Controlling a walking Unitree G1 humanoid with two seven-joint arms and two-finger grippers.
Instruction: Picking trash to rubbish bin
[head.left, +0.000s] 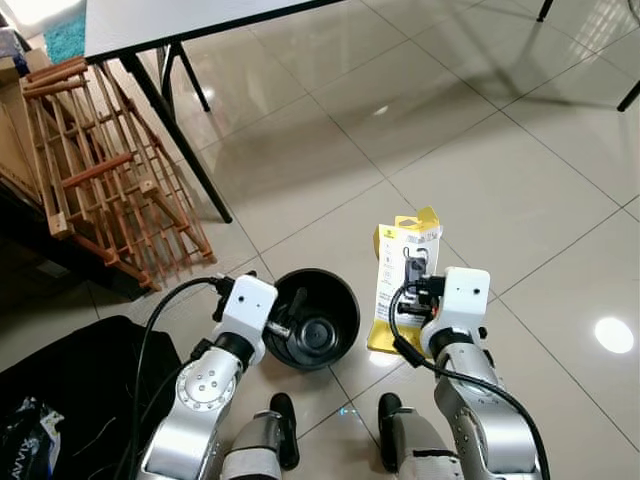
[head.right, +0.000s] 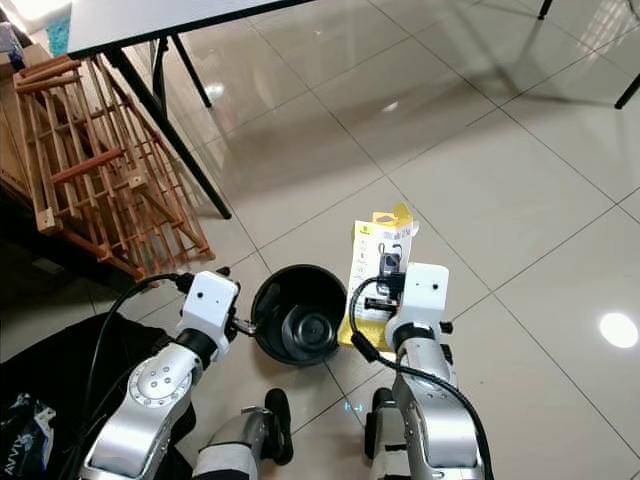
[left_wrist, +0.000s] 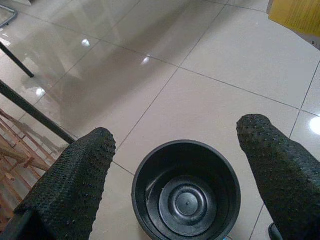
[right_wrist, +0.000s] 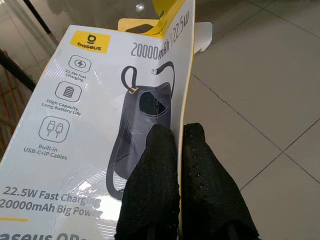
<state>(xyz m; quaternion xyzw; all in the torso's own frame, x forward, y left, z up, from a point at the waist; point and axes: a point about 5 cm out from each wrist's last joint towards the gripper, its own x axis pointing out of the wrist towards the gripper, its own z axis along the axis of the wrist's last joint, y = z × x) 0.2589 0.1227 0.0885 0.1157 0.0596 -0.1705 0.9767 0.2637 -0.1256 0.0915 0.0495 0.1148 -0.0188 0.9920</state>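
On the glossy beige tile floor (head.left: 480, 150) beside a table and a wooden rack (head.left: 100, 180), we stood over the black bin (head.left: 315, 318). Our right gripper (right_wrist: 177, 165) pinched the edge of 1 flat power bank box (head.left: 402, 275), held upright just right of the bin. Our left gripper (left_wrist: 180, 165) hung spread wide above the bin. The bin looked empty, so we judged the drop remained.

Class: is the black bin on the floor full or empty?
Empty. The black bin shows its bare ribbed bottom; the power bank box is pinched in the right pincer beside it.
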